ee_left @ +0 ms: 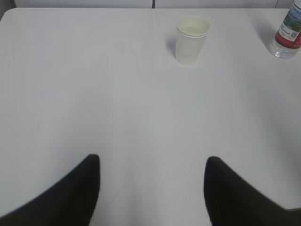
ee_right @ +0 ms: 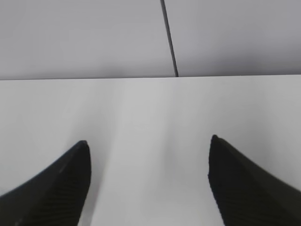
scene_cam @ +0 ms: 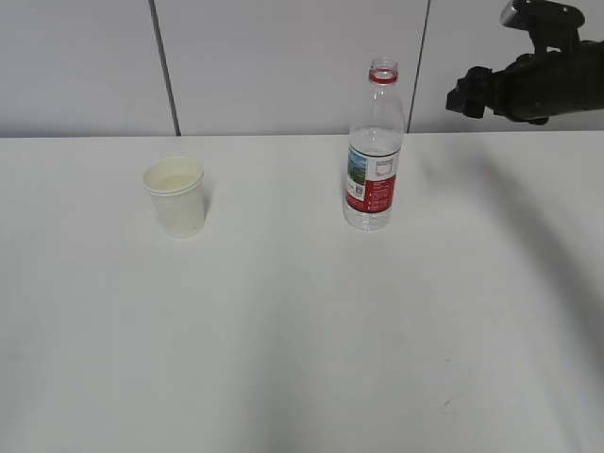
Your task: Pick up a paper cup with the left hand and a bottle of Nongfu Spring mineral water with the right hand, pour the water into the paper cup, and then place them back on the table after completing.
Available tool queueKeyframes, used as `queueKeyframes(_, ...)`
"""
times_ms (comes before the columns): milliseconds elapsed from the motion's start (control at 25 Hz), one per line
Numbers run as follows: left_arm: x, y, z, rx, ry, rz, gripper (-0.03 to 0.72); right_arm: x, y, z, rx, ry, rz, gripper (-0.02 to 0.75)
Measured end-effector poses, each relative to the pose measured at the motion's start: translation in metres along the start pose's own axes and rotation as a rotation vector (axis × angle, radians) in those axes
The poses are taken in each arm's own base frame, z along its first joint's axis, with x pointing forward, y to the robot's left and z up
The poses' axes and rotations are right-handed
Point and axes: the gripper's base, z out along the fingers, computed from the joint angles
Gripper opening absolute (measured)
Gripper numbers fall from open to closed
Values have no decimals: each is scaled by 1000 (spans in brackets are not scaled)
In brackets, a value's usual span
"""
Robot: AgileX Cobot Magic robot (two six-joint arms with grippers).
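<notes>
The near half of the table point(scene_cam: 283, 359) is bare, and nothing is lifted yet. In the left wrist view the left gripper point(ee_left: 151, 188) hangs over that near part with its jaws standing apart and nothing between them; the cup point(ee_left: 192, 39) is well ahead of it and the bottle point(ee_left: 288, 35) further toward the right edge. Toward the far edge, the cup point(scene_cam: 176, 196) stands upright left of the middle and the bottle point(scene_cam: 374, 146) stands upright right of the middle, well apart from each other. The bottle has no cap on and is roughly two-thirds full of water point(scene_cam: 370, 212). The right gripper point(ee_right: 149, 183) is spread wide and empty, held in the air above the far right corner, facing the back wall with neither object in its own view. The cup looks light and thin-walled, likely to dent, so a gentle hold around its middle, below the rim, seems best. The bottle will probably be heavier, smooth and slightly springy; gripping at the labelled band should give the firmest hold, and keeping it upright matters since it is open.
</notes>
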Motion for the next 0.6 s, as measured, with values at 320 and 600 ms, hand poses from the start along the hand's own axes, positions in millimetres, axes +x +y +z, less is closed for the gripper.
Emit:
queueKeyframes(320, 0, 0, 0, 0, -1, 0, 434, 0, 0, 0, -5, 1, -66, 573)
queueKeyframes(600, 0, 0, 0, 0, -1, 0, 428, -9, -2, -14, 51, -37, -109, 573)
